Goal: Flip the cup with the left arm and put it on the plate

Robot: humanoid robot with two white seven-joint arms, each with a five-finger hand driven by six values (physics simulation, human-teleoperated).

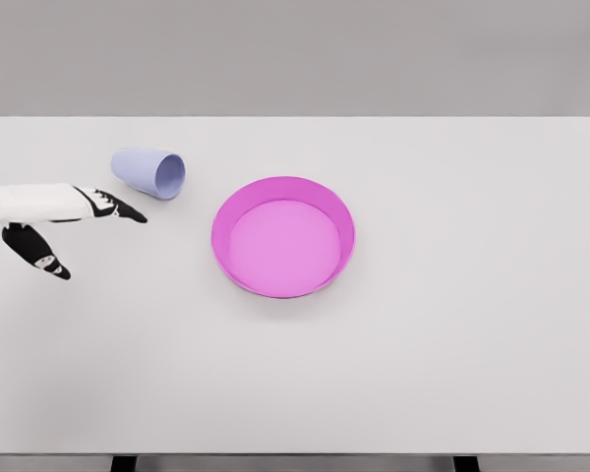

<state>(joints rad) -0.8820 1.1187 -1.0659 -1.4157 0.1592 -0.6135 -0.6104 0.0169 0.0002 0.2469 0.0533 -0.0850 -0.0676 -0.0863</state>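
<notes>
White tabletop [423, 374] fills our view, grey wall behind. Our left hand [64, 231] at left edge, fingers spread, holding nothing. Round magenta plate [238, 258] mid-table. Pale blue plastic cup [147, 172] farther back, on its side, mouth toward plate, near fingertips, apart.
</notes>
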